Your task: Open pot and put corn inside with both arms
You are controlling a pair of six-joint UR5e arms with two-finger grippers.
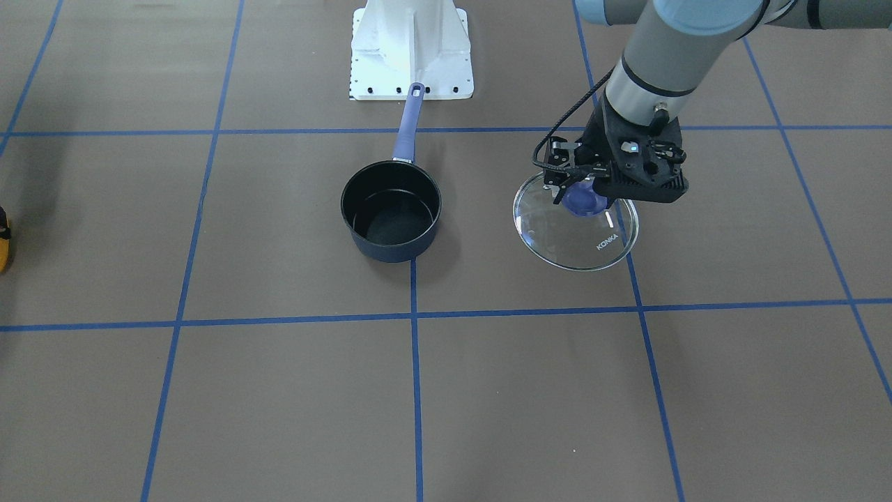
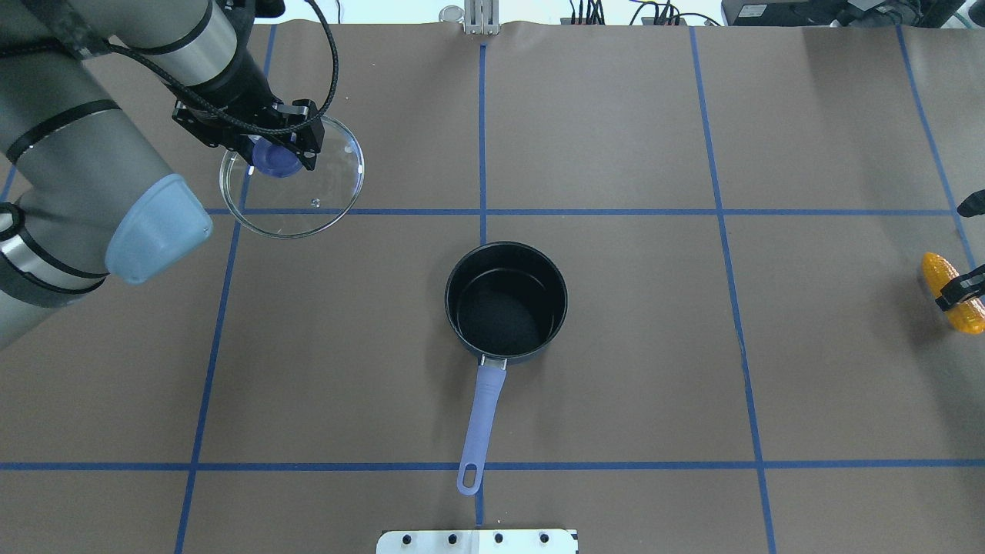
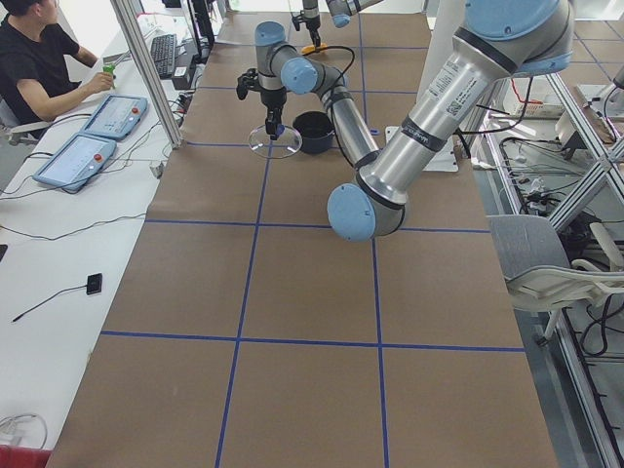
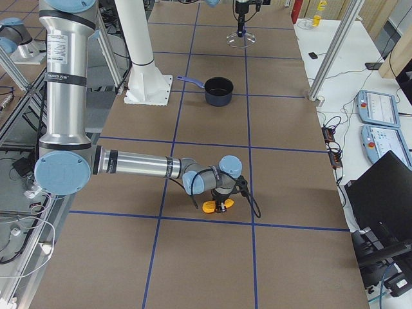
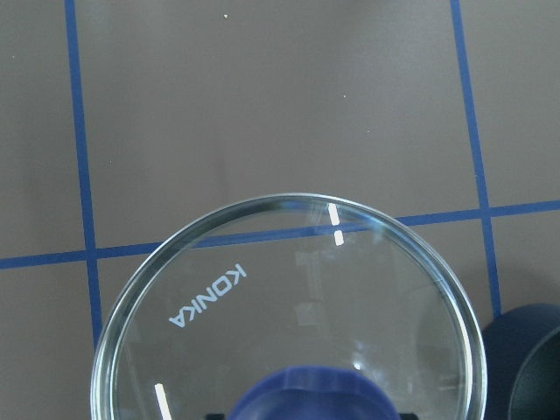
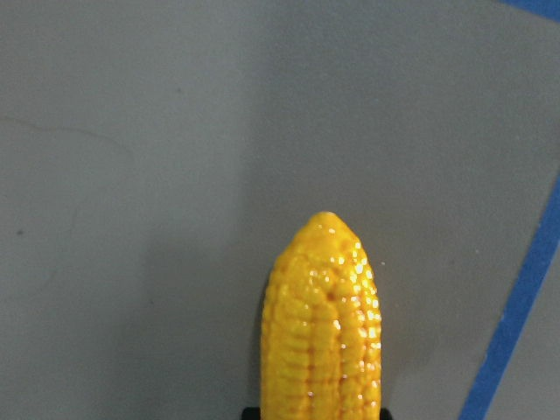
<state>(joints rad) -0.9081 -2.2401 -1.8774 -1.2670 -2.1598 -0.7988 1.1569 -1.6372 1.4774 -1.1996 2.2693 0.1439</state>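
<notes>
Left gripper (image 1: 584, 198) was closed on the glass lid (image 1: 592, 240) knob, held beside the pot (image 1: 394, 247), evidently to clear its mouth. Right gripper (image 4: 221, 201) was set at the corn (image 2: 940, 273), far from the pot; corn gripped.

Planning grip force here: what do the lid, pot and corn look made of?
The lid: clear glass, see-through with sharp glints; its blue knob looks plastic. The pot: probably metal, matte navy outside, black inside coating. The corn: likely glossy plastic, judging by its shiny highlights.
</notes>
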